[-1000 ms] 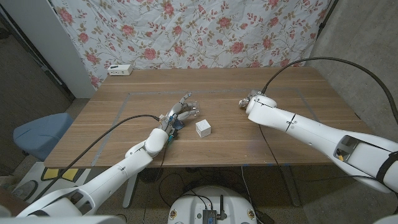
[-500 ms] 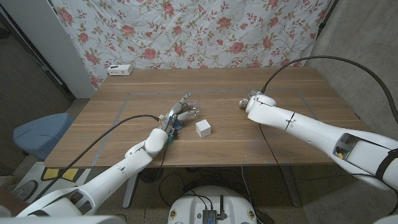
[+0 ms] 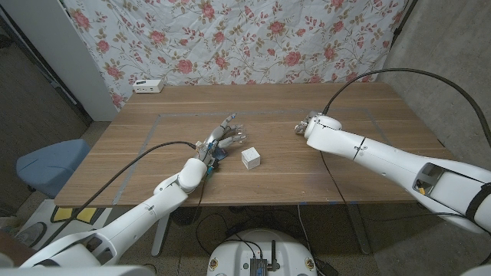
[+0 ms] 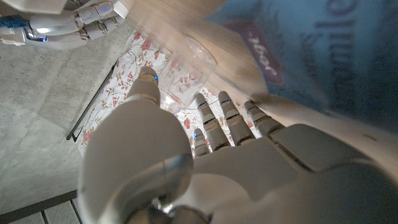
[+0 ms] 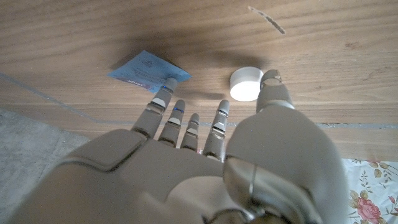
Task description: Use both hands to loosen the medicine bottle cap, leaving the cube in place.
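My left hand (image 3: 222, 140) reaches over the table's middle and is open around a clear medicine bottle (image 3: 235, 137); up close the bottle (image 4: 185, 71) looks transparent, with no cap showing on it. The white cube (image 3: 250, 158) stands just right of that hand, apart from it. My right hand (image 3: 308, 125) hovers farther right, fingers apart and holding nothing. In the right wrist view a round white cap (image 5: 246, 84) lies on the wood just past my thumb tip. My right hand (image 4: 59, 25) also appears in the left wrist view.
A blue packet (image 5: 149, 71) lies on the wood beyond my right hand's fingers, and a blue packet (image 4: 323, 56) fills the space beside my left hand. A small white box (image 3: 148, 86) sits at the table's back left corner. A tape outline (image 3: 184, 115) marks the tabletop.
My right arm has drifted slightly to the right. The left hand, the bottle and the cube have stayed put.
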You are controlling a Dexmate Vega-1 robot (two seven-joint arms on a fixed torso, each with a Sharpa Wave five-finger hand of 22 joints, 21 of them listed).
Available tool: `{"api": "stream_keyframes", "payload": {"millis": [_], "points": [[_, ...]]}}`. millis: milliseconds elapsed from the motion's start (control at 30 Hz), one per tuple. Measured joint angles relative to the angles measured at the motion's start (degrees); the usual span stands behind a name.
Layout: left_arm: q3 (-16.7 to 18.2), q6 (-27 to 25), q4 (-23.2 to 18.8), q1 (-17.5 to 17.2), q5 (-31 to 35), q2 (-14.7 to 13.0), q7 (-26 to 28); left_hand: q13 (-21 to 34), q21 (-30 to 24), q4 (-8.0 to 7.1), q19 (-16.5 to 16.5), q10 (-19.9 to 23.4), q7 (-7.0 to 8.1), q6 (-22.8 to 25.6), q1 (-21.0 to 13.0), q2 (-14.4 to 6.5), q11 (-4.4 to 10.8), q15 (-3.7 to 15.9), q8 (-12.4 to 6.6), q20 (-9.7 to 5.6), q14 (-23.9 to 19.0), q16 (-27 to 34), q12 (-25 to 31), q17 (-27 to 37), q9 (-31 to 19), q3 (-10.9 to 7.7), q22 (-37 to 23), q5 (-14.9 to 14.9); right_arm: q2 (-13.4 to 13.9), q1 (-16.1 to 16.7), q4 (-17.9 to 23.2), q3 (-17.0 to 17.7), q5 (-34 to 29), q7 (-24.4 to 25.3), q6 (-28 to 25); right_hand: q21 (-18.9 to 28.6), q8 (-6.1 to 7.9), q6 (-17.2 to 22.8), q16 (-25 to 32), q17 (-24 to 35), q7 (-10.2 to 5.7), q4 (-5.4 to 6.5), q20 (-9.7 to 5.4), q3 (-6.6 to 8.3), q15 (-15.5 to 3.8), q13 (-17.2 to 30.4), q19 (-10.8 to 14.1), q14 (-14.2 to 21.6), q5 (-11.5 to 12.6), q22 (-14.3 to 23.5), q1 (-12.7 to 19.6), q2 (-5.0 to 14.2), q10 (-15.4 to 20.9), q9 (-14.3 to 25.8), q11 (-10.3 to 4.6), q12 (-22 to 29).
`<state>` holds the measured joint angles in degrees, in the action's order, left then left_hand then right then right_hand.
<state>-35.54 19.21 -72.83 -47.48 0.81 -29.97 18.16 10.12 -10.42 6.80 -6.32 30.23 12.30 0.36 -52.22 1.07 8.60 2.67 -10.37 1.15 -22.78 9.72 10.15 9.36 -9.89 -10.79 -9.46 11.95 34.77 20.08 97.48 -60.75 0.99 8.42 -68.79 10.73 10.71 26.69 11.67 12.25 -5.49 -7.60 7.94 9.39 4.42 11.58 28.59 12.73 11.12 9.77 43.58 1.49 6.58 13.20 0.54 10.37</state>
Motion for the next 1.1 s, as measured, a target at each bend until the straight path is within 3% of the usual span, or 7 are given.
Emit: {"api": "stream_keyframes", "payload": {"millis": [133, 233, 333, 633, 1100], "points": [[0.13, -0.02, -0.32, -0.13, -0.03, -0.16, 0.05, 0.00, 0.00, 0.07, 0.30, -1.41, 0.08, -0.08, 0.29, -0.25, -0.49, -0.22, 0.00, 0.29, 1.19, 0.00, 0.00, 0.00, 0.00, 0.26, 0.00, 0.00, 0.22, -0.18, 0.23, -0.17, 0.27, -0.57, 0.01, -0.20, -0.33, -2.32, -0.25, 0.00, 0.89, 0.23, 0.60, -0.68, 0.81, 0.00, -1.03, -1.24, 0.41, 0.00, -0.65, -0.54, -1.11, 0.00, 0.72, 0.00], [0.29, -0.07, -0.59, -0.27, -0.30, -0.29, 0.01, 0.00, 0.00, -0.08, 0.61, -3.24, -0.02, -0.42, 0.80, -0.34, -0.46, -0.24, 0.00, 0.60, 2.85, 0.00, 0.00, 0.00, 0.00, 0.56, 0.00, 0.00, 0.66, -0.48, 0.63, -0.39, 0.56, -1.23, 0.03, -0.53, -0.33, -4.53, -0.48, 0.01, 1.14, 0.59, 1.23, -1.05, 1.66, 0.00, -3.33, -2.91, 0.79, 0.01, -1.66, -0.58, -2.46, 0.00, 1.63, 0.00], [0.41, -0.08, -0.80, -0.39, -0.47, -0.40, -0.12, 0.00, 0.00, -0.11, 0.83, -3.69, 0.16, -0.62, 1.03, -0.11, -0.55, -0.21, 0.00, 0.79, 3.35, 0.00, 0.00, 0.00, 0.00, 0.58, 0.00, 0.00, 1.03, -0.78, 0.95, -0.62, 0.83, -1.97, 0.03, -0.84, -0.55, -7.41, -0.84, 0.01, 1.72, 1.04, 0.86, -1.49, 2.44, 0.00, -6.23, -4.94, 1.19, 0.02, -2.71, -0.51, -3.77, 0.00, 2.34, 0.00], [1.16, -0.23, -2.40, -1.15, -1.29, -1.01, -0.47, 0.01, 0.00, -0.71, 2.06, -6.57, 0.10, -1.15, 2.56, -0.30, -1.04, -0.30, 0.00, 0.57, 5.65, 0.00, 0.00, 0.00, 0.00, 1.50, 0.00, 0.00, 2.72, -1.28, 2.86, -0.88, 1.69, -4.01, 0.24, -0.88, -0.76, -14.13, -0.91, 0.01, 2.34, 1.51, -0.33, -2.44, 4.51, 0.00, -11.30, -9.63, 1.74, 0.03, -4.55, -0.40, -7.85, -0.43, 3.57, 0.00], [2.67, -1.37, -6.76, -2.97, -2.38, -2.97, -1.57, 0.01, 0.00, -1.35, 4.34, -10.63, 0.05, -2.37, 4.64, -0.26, -1.51, -0.33, 0.00, 0.61, 9.74, 0.00, 0.00, 0.00, 0.00, 2.62, 0.00, 0.38, 4.84, -0.32, 6.07, 0.19, 2.16, -4.36, 1.15, -0.97, -0.76, -17.01, -1.31, -0.27, 3.35, 1.85, -0.45, -3.26, 5.14, 0.00, -13.22, -12.71, 2.03, 0.08, -6.01, -0.93, -9.49, -0.70, 4.57, 0.00]]}}
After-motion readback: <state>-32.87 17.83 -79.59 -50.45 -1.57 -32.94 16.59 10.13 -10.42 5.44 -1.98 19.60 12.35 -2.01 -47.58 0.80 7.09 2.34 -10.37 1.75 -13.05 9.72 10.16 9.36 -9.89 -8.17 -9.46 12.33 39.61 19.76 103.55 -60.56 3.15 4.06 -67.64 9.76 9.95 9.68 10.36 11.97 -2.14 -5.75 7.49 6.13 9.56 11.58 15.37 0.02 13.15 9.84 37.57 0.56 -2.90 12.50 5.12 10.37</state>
